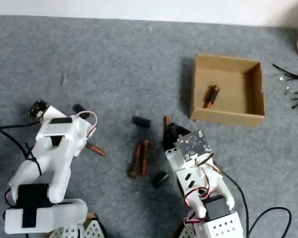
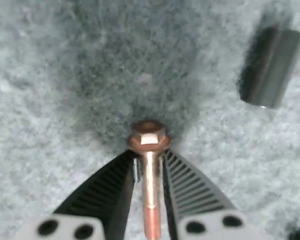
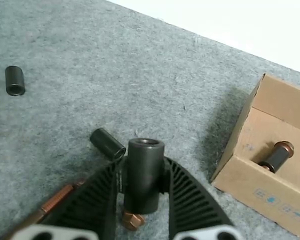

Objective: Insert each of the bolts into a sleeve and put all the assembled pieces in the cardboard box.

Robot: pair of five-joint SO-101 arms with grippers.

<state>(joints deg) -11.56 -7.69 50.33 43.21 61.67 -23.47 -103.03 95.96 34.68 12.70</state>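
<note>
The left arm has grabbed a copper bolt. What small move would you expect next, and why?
Probably lift the bolt and carry it toward a sleeve's open end. The left gripper is shut on its shank, the bolt wears no sleeve yet, one loose sleeve lies close by on the carpet, and the right gripper holds a second sleeve.

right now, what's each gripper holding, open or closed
Left gripper: closed on a bolt.
Right gripper: closed on a sleeve.
</note>
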